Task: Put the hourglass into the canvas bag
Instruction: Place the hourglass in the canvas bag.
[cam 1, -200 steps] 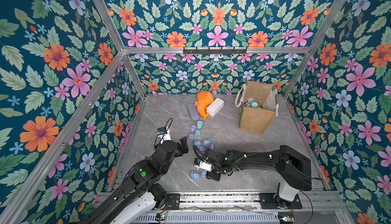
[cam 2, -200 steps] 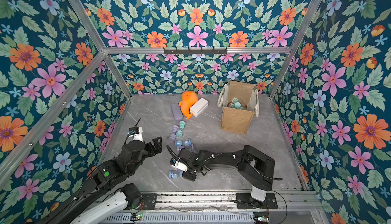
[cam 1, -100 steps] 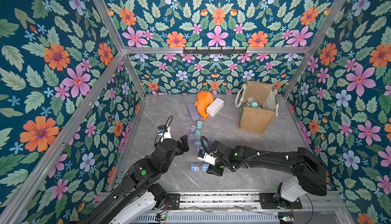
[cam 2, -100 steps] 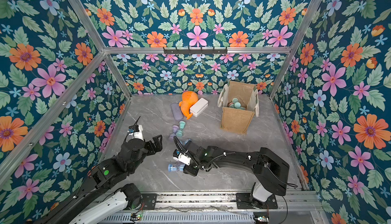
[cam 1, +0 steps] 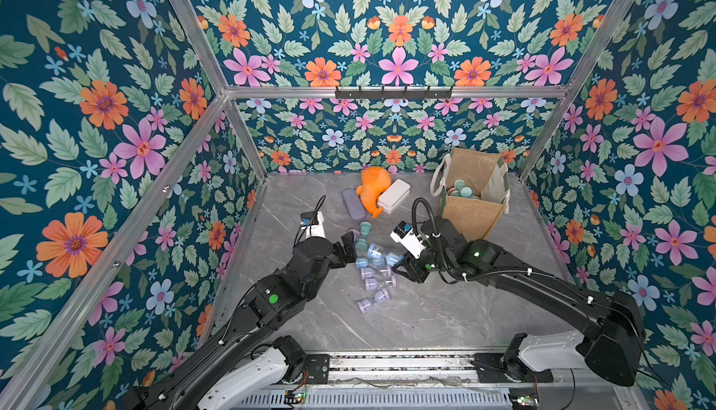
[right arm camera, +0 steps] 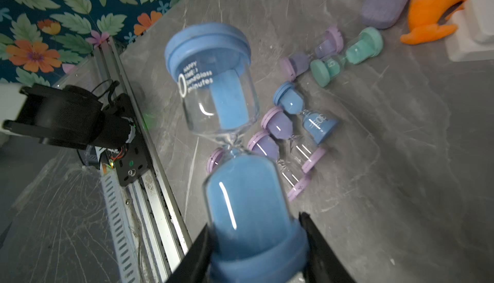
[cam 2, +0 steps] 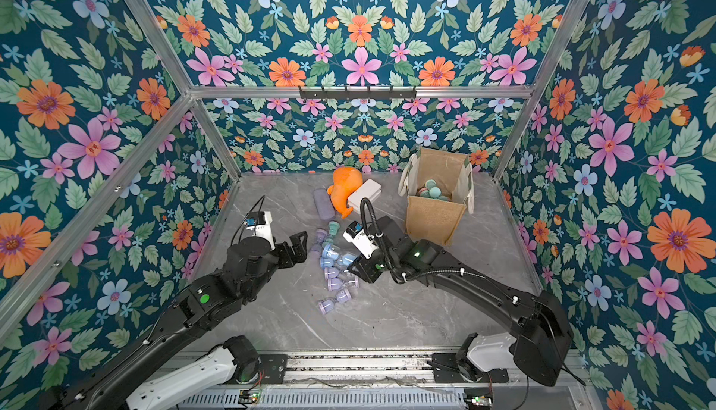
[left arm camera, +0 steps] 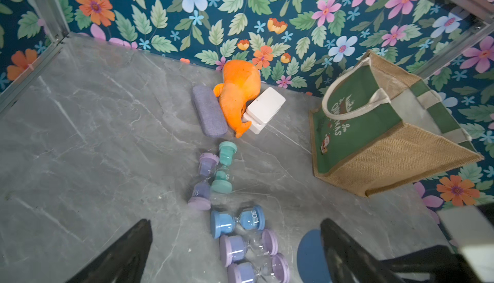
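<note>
The canvas bag [cam 1: 470,216] stands at the far right of the table [cam 1: 426,319], near the back wall, with several hourglasses [cam 1: 461,189] inside. Left of it, a plush toy [cam 1: 372,187] lies between a case [cam 1: 353,203] on its left and a box [cam 1: 394,194] touching its right. In front of them a cluster of hourglasses [cam 1: 370,283] lies mid-table between the left gripper [cam 1: 348,249] and the right gripper [cam 1: 399,264], which holds one hourglass [right arm camera: 246,201] over the cluster's right side.

Blue hourglass [right arm camera: 246,201] hangs tilted, gripped; tan canvas bag [cam 1: 470,216] stands open.

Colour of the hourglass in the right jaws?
The hourglass is blue; best in right wrist view.
</note>
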Robot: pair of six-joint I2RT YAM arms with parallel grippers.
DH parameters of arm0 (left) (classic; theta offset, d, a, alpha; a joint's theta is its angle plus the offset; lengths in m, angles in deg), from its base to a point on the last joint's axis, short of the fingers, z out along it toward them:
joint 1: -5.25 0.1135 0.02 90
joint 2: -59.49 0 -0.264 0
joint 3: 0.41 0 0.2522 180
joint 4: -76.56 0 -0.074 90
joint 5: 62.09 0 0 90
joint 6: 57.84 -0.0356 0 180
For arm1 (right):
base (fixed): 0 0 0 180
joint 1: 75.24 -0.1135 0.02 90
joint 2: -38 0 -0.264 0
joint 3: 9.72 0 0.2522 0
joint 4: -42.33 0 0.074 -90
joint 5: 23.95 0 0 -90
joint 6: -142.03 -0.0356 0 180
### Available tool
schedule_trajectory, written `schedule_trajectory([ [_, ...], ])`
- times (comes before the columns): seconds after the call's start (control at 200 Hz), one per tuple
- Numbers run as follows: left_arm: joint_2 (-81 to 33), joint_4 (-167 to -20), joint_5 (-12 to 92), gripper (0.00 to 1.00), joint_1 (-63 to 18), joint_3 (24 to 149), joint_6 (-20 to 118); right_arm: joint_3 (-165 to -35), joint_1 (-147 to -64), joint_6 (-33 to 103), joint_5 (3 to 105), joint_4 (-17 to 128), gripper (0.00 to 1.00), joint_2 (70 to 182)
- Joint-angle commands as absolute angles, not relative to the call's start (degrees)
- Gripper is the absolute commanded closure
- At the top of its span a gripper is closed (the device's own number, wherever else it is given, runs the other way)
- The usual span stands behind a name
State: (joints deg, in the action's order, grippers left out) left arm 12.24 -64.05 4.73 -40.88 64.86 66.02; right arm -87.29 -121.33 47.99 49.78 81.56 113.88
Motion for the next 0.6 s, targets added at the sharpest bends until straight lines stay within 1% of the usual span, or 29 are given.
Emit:
schedule_trajectory([
  [0.0,9.4,-69.9,8.1,0.0,-40.8,66.9,62.5,-90.4,-117.8,45.1,50.0,86.1,0.55,112.5],
  [0.21,2.0,-76.0,12.9,0.0,-40.8,71.1,59.6,-98.3,-108.7,43.2,52.8,91.9,0.55,111.4],
  [0.305,-1.0,-79.5,15.6,0.0,-40.8,72.3,58.8,-100.8,-102.6,41.3,52.2,92.2,0.55,111.9],
  [0.46,-6.1,-82.7,18.2,0.0,-40.8,74.7,58.6,-104.8,-93.9,39.1,51.9,91.8,0.55,114.8],
  [0.595,-10.1,-86.5,20.5,0.0,-40.8,76.0,58.5,-108.0,-88.3,38.8,54.6,91.3,0.55,118.5],
])
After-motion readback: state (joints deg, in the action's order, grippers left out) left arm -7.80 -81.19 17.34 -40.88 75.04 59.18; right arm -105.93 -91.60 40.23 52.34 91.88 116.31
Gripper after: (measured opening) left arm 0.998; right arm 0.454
